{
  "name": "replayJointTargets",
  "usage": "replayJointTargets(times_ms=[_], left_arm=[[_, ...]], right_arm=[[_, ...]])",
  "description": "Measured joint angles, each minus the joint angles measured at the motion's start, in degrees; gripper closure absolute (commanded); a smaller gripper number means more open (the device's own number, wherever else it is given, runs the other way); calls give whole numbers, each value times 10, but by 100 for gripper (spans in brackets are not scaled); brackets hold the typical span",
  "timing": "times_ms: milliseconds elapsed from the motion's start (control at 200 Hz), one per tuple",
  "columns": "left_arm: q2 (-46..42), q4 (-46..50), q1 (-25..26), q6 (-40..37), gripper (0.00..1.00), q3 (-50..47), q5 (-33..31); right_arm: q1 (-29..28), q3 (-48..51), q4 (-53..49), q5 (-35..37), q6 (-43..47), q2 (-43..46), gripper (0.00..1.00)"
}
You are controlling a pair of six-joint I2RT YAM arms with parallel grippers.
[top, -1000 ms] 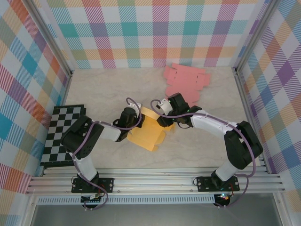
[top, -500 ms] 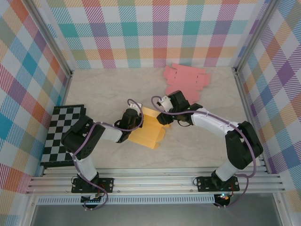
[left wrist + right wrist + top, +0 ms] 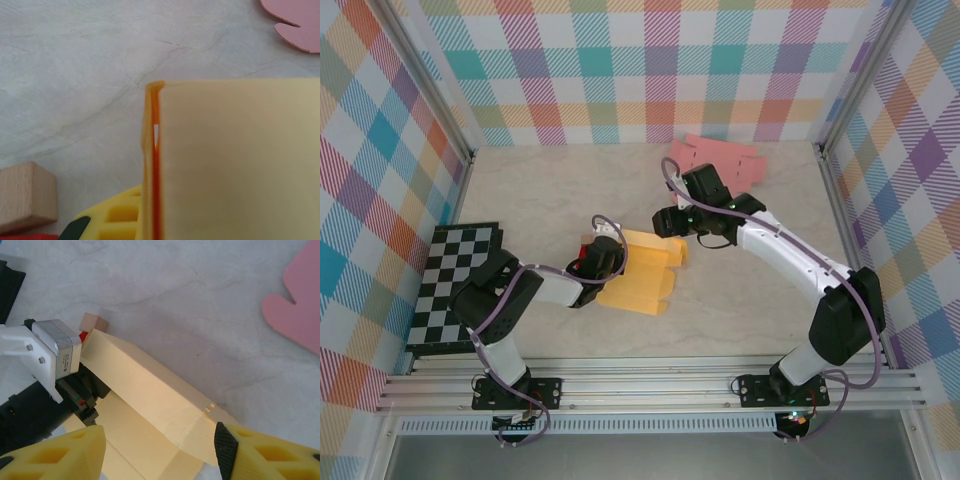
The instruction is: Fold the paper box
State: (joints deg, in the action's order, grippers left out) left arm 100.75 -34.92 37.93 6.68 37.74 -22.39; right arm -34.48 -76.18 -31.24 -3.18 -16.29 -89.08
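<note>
Top external: left hand (image 3: pixel 610 268) is clamping the box (image 3: pixel 642 283) wall to steady it; right hand (image 3: pixel 670 222), released, is hovering mid-frame, likely lining up a flap.

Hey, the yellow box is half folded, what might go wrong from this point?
1. Only the left end effector grips the yellow paper box, at one upright wall. The right end effector hovers open above it, so the wall may spring back flat.
2. A wooden block sits close beside the left fingers; sliding the box that way might knock it or jam the fold.
</note>
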Motion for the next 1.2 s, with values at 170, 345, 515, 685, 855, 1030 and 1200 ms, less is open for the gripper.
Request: replayJointTargets(times_ms=[170,345,515,685,855,1030,1200], left_arm=[[-9,25,9,19,100,0,-17],[-13,38,11,32,100,1,-25],[-14,48,14,37,100,5,-28],[-15,51,14,39,100,5,-29],[-15,61,14,44,100,8,-35],[-15,70,14,52,100,11,-47],[-15,80,14,61,100,16,-56]], right_arm=[[0,41,20,-15,-75,-10,41],[3,81,44,-23,-122,-24,42],[7,93,72,-42,-153,-43,43],[8,94,108,-65,-166,-56,43],[10,93,129,-84,-181,-63,44],[18,111,161,-102,-215,-64,67],[21,121,173,-100,-236,-63,77]])
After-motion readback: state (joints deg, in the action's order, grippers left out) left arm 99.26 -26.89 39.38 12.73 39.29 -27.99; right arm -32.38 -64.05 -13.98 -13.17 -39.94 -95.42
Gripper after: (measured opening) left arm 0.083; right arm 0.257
